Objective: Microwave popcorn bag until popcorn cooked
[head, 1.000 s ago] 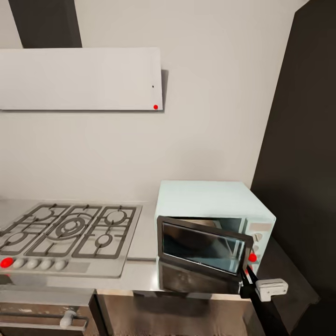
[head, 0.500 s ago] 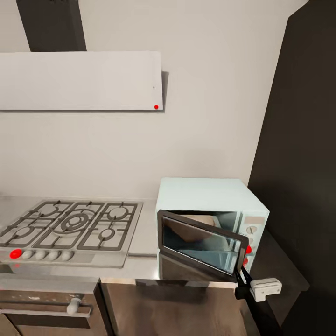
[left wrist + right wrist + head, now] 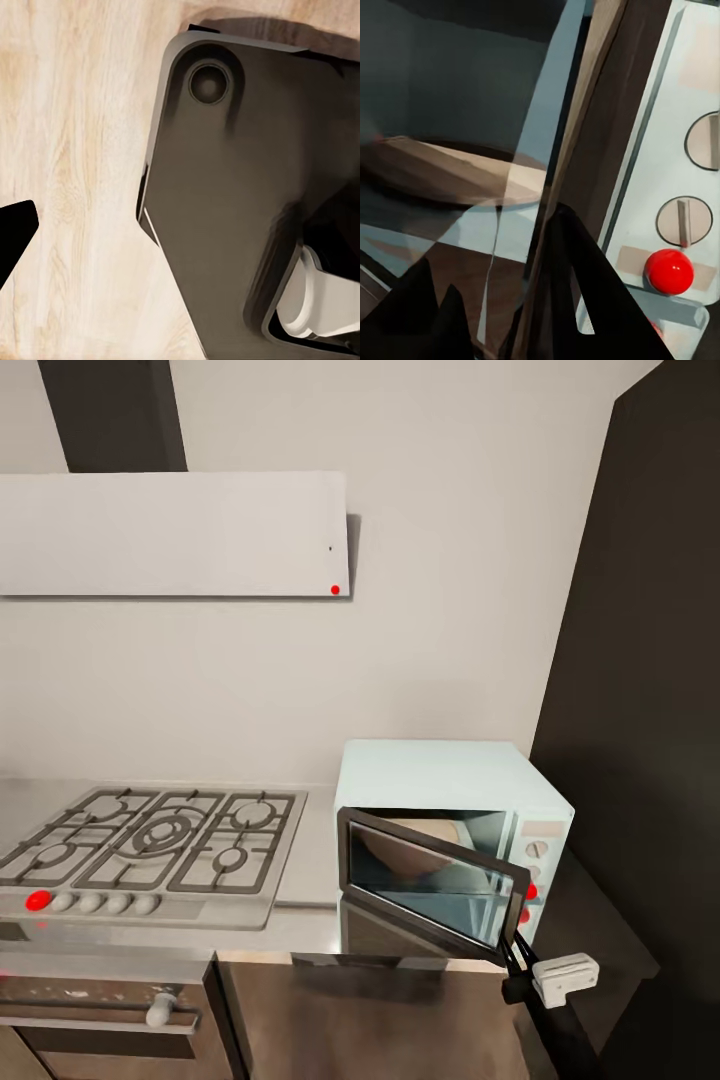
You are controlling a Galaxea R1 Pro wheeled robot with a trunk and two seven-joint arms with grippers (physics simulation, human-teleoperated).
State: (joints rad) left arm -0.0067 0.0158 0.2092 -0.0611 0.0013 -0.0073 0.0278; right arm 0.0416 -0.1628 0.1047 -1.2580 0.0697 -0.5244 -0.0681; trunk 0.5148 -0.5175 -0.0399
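The pale mint microwave stands on the grey countertop, to the right of the hob. Its dark glass door is hinged on the left and hangs ajar. A tan rounded form inside looks like the popcorn bag; the popcorn is hidden. My right gripper sits at the lower corner of the door's free edge. In the right wrist view its dark fingers stand apart, open, astride the door edge, beside the red light. One left fingertip hangs over wooden floor.
A grey gas hob with a red-lit knob fills the counter's left. A white hood hangs above. A tall dark cabinet closes the right side. The built-in oven handle shows below the hob. My dark base is underneath.
The head view has drawn back and tilted a little, so more of the microwave's inside shows. The right gripper has stayed at the door's free edge; the door has swung a little further open.
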